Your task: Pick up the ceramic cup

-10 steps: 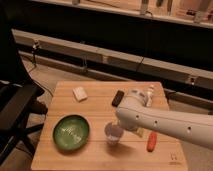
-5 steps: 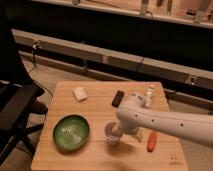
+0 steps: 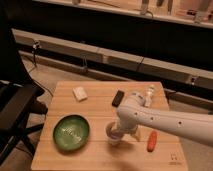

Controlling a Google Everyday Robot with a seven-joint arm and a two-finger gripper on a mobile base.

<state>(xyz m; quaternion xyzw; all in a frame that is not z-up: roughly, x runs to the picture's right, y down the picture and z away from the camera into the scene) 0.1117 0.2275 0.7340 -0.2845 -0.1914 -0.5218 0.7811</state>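
Right of the green bowl (image 3: 71,132): ceramic cup (image 3: 112,139), upright on the wooden table (image 3: 60,159), near the bowl, not touching it.
Gripper (image 3: 117,131): right of the bowl, down at the cup's top. It does not grip yet, since it is still wide open and closing.
Arm (image 3: 165,122): white, comes in from far right of the bowl and bends down over the cup.
Orange-red object (image 3: 152,140): lying flat, farther right of the bowl than the cup.
White block (image 3: 80,93): behind the bowl, well apart.
Black object (image 3: 118,98): behind and right of the bowl.
White bottle (image 3: 148,95): upright, behind and far right of the bowl.
Black chair (image 3: 15,107): left of the bowl, off the table.
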